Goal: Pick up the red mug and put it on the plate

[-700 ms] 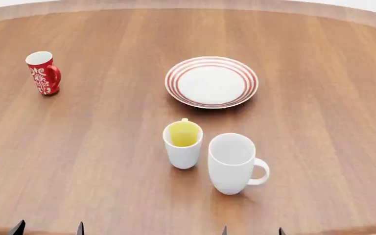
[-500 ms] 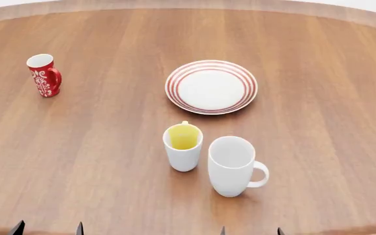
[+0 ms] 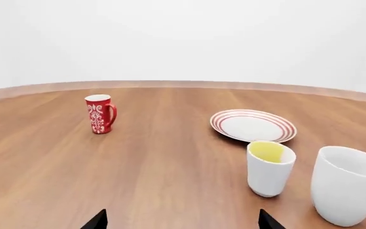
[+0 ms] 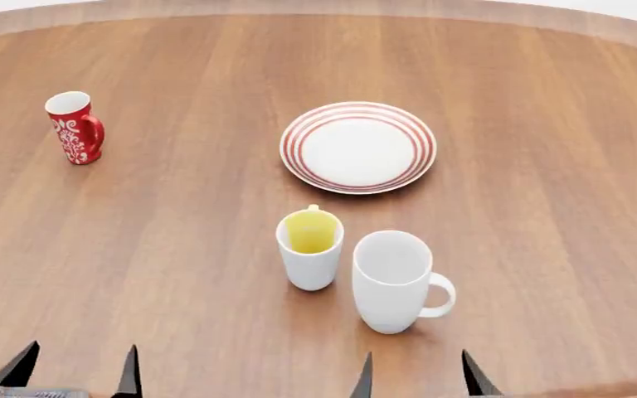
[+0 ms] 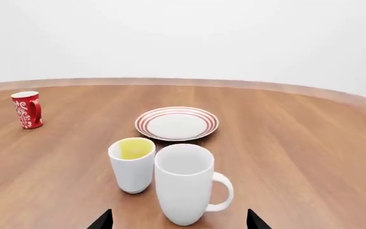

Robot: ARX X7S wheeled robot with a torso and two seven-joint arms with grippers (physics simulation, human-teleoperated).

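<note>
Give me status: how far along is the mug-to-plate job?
Nothing done yet. The red mug stands upright on the table, far left of the empty plate. In hand: nothing; the left gripper and right gripper sit open at the near edge. Left: reach, grasp, lift, place.

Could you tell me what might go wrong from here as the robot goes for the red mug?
1. The red mug is tall and narrow and stands alone far to the left; a finger nudging it could tip it.
2. The yellow-lined mug and the big white mug stand close together just in front of the plate, so a low carry might clip them.
3. The left gripper sits open at the near table edge, a long reach away.
</note>
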